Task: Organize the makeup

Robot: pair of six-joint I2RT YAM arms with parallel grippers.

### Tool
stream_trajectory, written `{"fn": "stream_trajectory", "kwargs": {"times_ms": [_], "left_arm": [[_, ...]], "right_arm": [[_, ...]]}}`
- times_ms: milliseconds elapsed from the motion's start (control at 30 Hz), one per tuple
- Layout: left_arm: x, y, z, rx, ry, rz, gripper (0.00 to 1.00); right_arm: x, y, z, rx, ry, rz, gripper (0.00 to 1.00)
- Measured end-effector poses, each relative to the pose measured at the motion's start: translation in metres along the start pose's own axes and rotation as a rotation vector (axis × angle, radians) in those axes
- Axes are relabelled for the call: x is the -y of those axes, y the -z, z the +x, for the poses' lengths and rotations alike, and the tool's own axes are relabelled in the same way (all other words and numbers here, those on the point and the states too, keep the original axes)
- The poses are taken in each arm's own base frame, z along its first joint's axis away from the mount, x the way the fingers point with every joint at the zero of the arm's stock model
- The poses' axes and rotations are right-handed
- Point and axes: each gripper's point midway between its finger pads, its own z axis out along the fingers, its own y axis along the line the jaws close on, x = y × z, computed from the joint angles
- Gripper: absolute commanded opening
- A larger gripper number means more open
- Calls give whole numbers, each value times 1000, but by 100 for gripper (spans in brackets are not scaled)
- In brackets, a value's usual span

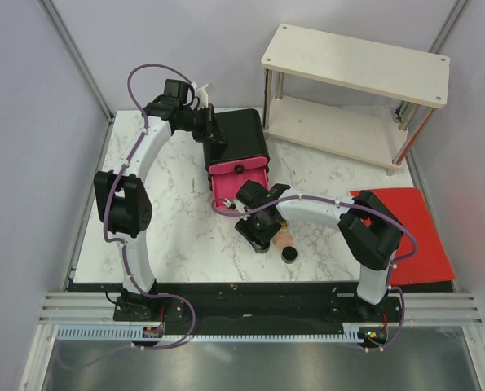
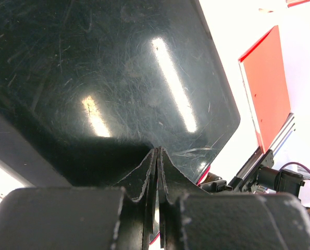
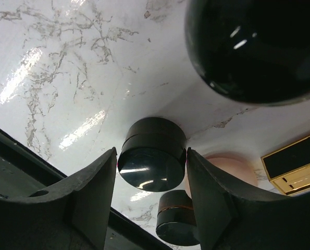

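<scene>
My R gripper (image 1: pixel 258 235) hangs low over the tabletop (image 1: pixel 177 236), nr the front edge, a bit right of centre. Its fingers (image 3: pixel 92 192) grasp a round black jar (image 3: pixel 152 156), one pad on each side, both touching. Can't tell if the jar is off the marble.

Just beside it, closer to the front edge, a 2nd jar (image 1: pixel 290 255) stands free, black w/ a thin copper band round its middle. A peach puff (image 1: pixel 284 239) lies btw that one and my fingers.

My wrist view also shows a flat black case w/ gold edges (image 3: pixel 295 164) past the puff. A big glossy black rounded shape fills that view's upper right; can't tell what it is.

Further back, mid tabletop, a pink drawer (image 1: pixel 238 181) stands open at the front of the black box (image 1: pixel 246 134). I can't make out its contents.

My L gripper (image 1: pixel 215 130) sits on the box's top, at its left side. The fingers are clenched w/ only a hairline slit, holding nothing, tips against the glossy lid.

A red board (image 1: pixel 405 228) lies at the right edge, overhanging it. A white two-level shelf (image 1: pixel 356 61) stands at the far right corner.
</scene>
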Motion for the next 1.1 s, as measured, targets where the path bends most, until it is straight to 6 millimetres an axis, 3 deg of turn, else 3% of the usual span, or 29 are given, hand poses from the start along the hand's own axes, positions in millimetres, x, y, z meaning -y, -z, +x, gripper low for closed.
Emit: {"fn": "stream_trajectory", "kwargs": {"times_ms": [100, 167, 333, 400, 767, 1100], "left_arm": [[0, 0, 0, 0, 0, 0, 9], [0, 0, 0, 0, 0, 0, 9], [0, 0, 0, 0, 0, 0, 9], [0, 0, 0, 0, 0, 0, 9], [0, 0, 0, 1, 0, 0, 9], [0, -1, -3, 4, -3, 1, 9]], "right_arm": [[0, -2, 0, 3, 8, 30, 62], [1, -4, 0, 10, 11, 55, 53], [2, -5, -1, 24, 6, 94, 11], [2, -5, -1, 25, 10, 100, 5], [5, 5, 10, -6, 23, 146, 5], [5, 50, 1, 61, 49, 172, 5]]}}
